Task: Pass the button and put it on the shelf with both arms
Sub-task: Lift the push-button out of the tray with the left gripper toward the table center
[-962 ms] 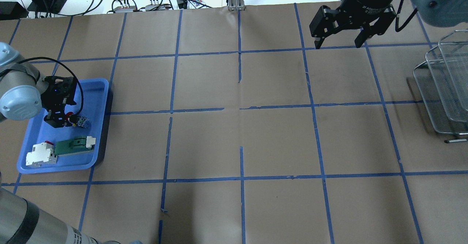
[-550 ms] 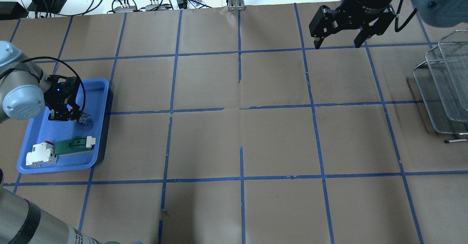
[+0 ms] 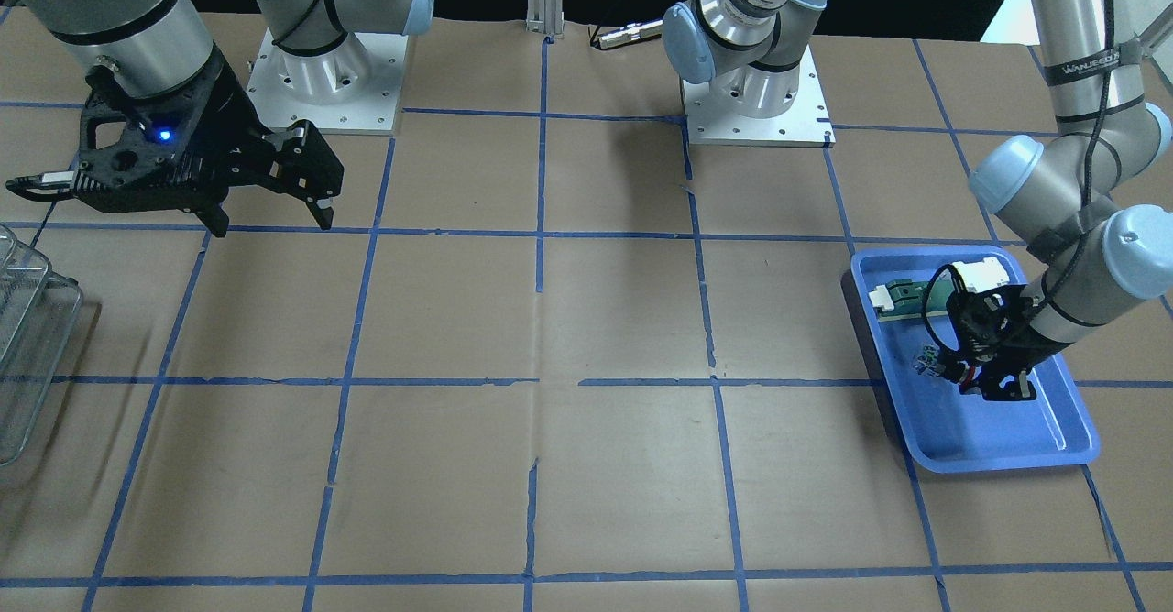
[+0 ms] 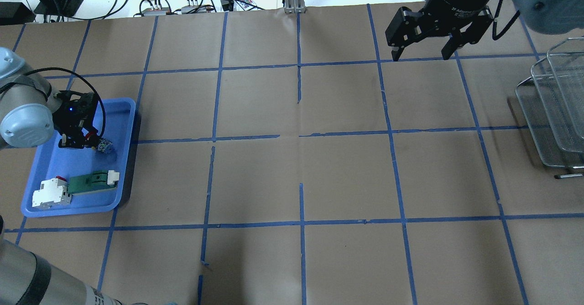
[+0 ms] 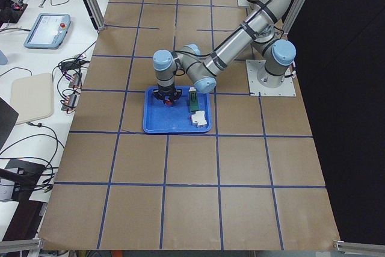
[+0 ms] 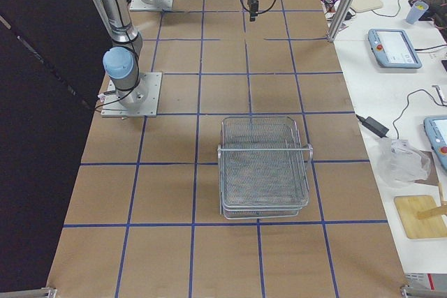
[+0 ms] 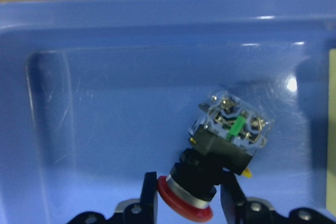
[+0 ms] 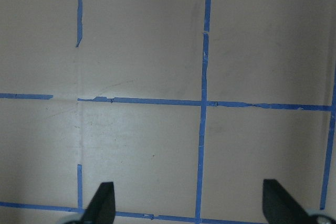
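Note:
The button (image 7: 226, 140) has a red cap, a black collar and a clear block end. My left gripper (image 7: 186, 195) is shut on its collar just behind the red cap, inside the blue tray (image 4: 68, 168). The button (image 4: 101, 145) seems to hang just above the tray floor, block end pointing toward the table's middle. It also shows in the front view (image 3: 935, 363) with the left gripper (image 3: 967, 376). My right gripper (image 4: 420, 56) is open and empty, high over the far right of the table (image 8: 190, 205). The wire-mesh shelf (image 4: 554, 113) stands at the right edge.
A green-and-white flat part (image 4: 91, 181) and a white block with a red side (image 4: 51, 191) lie at the near end of the tray. Blue tape lines grid the brown table cover. Cables and boxes lie beyond the far edge.
My left gripper, shut on the button, has moved a little toward the tray's far end and seems to have risen. The right gripper has barely moved.

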{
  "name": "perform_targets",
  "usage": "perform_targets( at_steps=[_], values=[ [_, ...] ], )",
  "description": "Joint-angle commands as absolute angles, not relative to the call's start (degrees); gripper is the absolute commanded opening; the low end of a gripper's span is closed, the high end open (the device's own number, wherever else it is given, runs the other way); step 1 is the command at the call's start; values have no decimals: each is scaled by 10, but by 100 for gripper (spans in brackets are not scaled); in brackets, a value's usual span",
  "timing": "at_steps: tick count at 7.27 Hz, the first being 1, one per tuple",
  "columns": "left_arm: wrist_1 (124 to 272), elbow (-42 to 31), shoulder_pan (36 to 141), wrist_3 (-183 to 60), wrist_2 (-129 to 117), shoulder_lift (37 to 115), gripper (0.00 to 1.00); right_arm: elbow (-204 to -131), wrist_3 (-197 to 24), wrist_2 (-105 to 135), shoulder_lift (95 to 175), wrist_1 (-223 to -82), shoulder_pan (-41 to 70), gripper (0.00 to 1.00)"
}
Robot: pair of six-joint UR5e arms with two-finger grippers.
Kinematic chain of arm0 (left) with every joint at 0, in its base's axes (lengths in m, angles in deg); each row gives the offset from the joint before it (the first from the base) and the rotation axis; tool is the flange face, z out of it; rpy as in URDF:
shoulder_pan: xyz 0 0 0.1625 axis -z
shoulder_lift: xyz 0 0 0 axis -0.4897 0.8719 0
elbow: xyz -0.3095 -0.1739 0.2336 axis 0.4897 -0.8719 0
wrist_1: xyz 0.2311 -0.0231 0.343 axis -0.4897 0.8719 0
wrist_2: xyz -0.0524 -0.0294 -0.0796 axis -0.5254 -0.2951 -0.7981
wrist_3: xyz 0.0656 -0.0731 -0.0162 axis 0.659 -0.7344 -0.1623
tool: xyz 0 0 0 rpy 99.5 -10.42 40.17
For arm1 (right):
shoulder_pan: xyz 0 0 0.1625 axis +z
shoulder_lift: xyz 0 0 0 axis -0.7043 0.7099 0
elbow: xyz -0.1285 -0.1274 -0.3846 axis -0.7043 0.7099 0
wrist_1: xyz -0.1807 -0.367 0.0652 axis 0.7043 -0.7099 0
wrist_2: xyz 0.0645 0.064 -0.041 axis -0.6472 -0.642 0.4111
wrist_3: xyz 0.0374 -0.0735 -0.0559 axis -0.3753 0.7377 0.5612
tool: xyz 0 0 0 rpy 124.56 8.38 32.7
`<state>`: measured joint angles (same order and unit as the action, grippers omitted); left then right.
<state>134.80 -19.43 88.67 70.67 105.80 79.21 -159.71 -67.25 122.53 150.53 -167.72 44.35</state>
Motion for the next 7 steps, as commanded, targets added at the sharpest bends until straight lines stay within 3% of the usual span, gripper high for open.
perform_targets(
  at_steps=[1,3,7],
  values=[
    [1475,-157,911,629,1000,757,0,-1597,-666,1230,1505,-1677,443,100],
    [1596,-108,988,551,941,735,0,-1598,-624,1221,1507,-1675,437,100],
    [1609,-86,1117,326,844,717,0,-1604,-384,1152,1532,-1620,396,100]
  ],
)
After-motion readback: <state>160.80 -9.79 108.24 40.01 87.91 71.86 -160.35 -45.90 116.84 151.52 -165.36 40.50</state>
